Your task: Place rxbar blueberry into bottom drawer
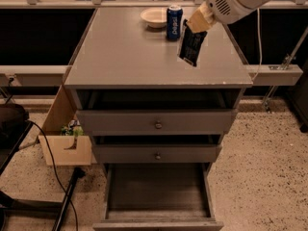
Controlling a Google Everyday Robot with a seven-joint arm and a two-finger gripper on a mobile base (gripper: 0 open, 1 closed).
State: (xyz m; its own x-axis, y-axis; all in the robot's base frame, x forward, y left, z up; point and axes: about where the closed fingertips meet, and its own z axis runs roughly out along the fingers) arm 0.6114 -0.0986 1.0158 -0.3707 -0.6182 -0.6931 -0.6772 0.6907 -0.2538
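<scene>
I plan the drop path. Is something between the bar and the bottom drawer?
Yes. The gripper holds the bar above the cabinet top, which lies directly under it. The bottom drawer is pulled out past the front edge, and nothing visible covers it.
</scene>
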